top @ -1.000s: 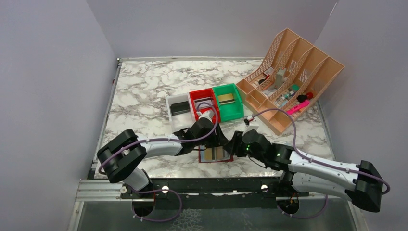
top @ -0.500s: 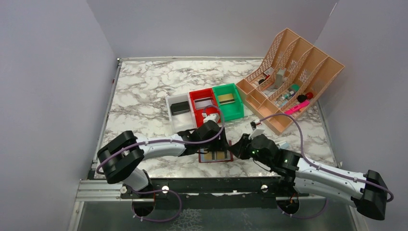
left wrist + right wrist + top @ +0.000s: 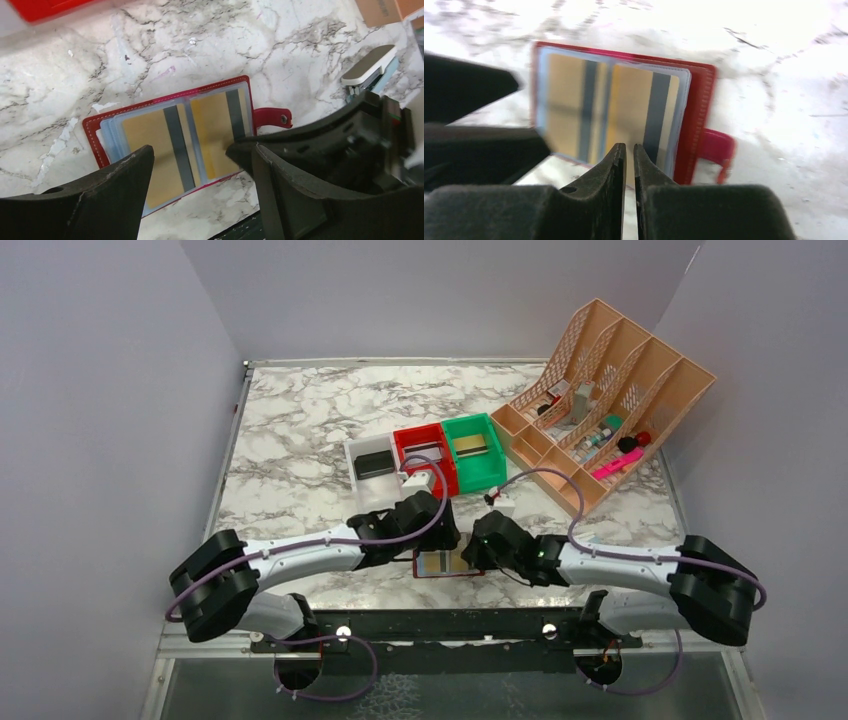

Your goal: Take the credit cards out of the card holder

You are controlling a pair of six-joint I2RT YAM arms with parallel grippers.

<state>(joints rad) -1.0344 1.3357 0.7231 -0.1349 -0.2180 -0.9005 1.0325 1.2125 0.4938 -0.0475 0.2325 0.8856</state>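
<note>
Lying open on marbled table (image 3: 300, 430), card holder (image 3: 172, 142), grey walls (image 3: 100, 390) around, left fingers (image 3: 100, 200) spread, right fingers (image 3: 599, 180) nearly together.

close wrist views share card holder (image 3: 175, 142)

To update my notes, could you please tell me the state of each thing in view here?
card holder, open flat on the table, strap unfastened.
gold cards, two, tucked in the holder.
left gripper, open over the holder.
right gripper, nearly shut at the right card's near edge.
white bin, holds a black card.
red bin, holds a greyish card.
green bin, holds a gold card.
</note>
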